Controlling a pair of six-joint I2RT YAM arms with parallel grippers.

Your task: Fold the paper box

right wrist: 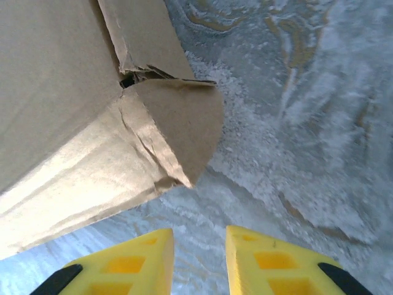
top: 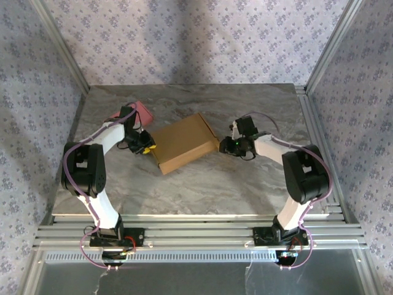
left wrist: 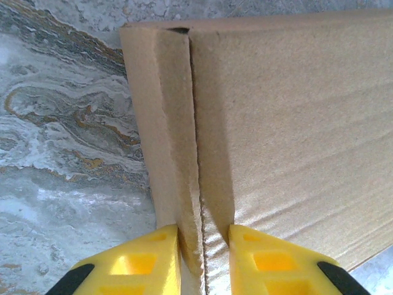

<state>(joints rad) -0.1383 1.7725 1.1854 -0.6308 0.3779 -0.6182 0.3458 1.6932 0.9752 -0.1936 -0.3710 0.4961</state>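
Note:
The paper box (top: 184, 142), a flat brown cardboard rectangle, lies slanted in the middle of the table. My left gripper (top: 147, 146) is at its left edge. In the left wrist view the paper box (left wrist: 295, 123) has its folded side wall standing between the yellow fingers (left wrist: 153, 261), and the left gripper (left wrist: 202, 258) is shut on that edge. My right gripper (top: 226, 146) sits just off the box's right corner. Seen from the right wrist, the right gripper (right wrist: 199, 258) is open over bare table, a short way from a creased, rounded corner flap (right wrist: 184, 123).
A small pink flat rectangle (top: 142, 112) lies behind the left arm, near the table's back left. The marble-patterned tabletop (top: 196, 190) is bounded by metal frame posts and patterned walls on three sides.

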